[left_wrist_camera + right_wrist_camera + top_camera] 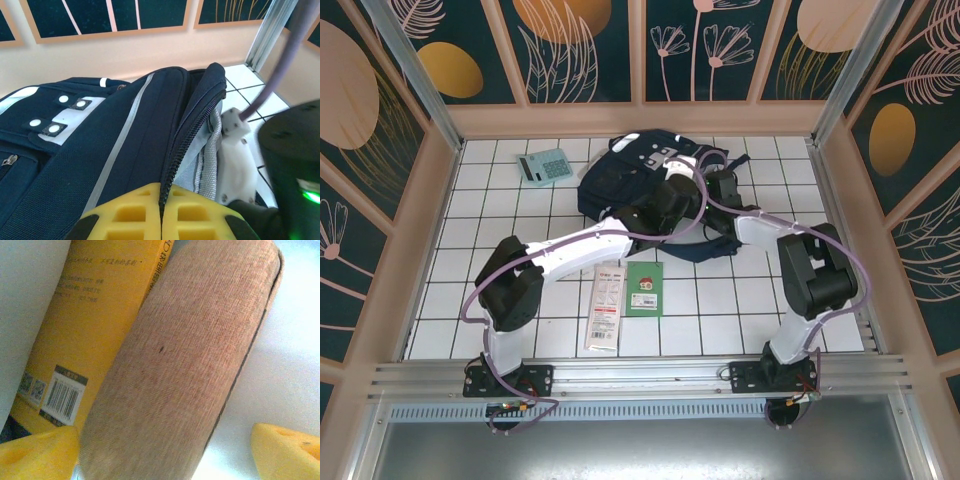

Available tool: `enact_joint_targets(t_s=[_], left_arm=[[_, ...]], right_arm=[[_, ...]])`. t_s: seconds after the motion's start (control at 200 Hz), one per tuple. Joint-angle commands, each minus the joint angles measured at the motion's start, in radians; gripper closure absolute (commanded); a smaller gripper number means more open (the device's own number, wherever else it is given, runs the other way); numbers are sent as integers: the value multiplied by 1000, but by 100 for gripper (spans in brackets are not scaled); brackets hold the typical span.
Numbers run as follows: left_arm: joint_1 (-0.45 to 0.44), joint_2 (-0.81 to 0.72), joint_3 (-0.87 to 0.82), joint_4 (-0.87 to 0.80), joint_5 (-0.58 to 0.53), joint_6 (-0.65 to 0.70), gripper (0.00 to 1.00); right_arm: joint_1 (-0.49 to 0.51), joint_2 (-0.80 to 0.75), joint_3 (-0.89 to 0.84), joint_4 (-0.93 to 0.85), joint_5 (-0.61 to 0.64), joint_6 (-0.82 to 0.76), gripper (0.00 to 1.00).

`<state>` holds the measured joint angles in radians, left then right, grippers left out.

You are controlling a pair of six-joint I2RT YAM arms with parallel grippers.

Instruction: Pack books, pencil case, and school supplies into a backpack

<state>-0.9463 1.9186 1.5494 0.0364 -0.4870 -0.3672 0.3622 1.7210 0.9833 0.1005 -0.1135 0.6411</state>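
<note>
Over white tiles (720, 300), floral walls (580, 50) around, pinches far backpack (75, 165) rim with left gripper (161, 220), straddles case (190, 365) with right gripper (165, 455) spread.

The left arm (575, 248) and right arm (810, 270) are white with black joints and purple cables (280, 65). Their fingers (125, 215) are yellow. Black bases (510, 380) sit at 6 o'clock.

A robotics lab test cell is shown. A white tiled surface (500, 200) is enclosed on three sides by beige-framed dark teal panels (580, 50) printed with pale pink and gold leaves and discs. Aluminium posts (415, 75) are set at the surface's far corners. Two arm bases (510, 380) are bolted to an aluminium rail (650, 372) along its near edge.
</note>
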Motion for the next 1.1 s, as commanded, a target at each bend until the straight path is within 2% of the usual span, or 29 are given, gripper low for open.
enact_joint_targets(t_s=[0.0, 0.27, 0.45, 0.566, 0.736, 0.941, 1.096], left_arm=[[25, -55, -10, 72, -17, -39, 100], [35, -72, -40, 82, -18, -44, 100], [46, -76, -46, 87, -16, -50, 100], [54, -79, -46, 86, -18, -53, 100], [66, -80, -44, 79, -18, -61, 100], [81, -77, -37, 73, -18, -67, 100], [100, -64, -15, 58, -23, -74, 100]], right_arm=[[8, -102, -27, 3, 25, -21, 11], [24, -313, -199, -7, 46, -46, 14], [73, -480, -315, -26, 26, -83, 21], [178, -542, -364, -63, 89, -82, 23], [412, -546, -387, -136, 260, -2, 19], [626, -440, -380, -187, 391, 124, 12], [727, -314, -340, -212, 417, 207, 10]])
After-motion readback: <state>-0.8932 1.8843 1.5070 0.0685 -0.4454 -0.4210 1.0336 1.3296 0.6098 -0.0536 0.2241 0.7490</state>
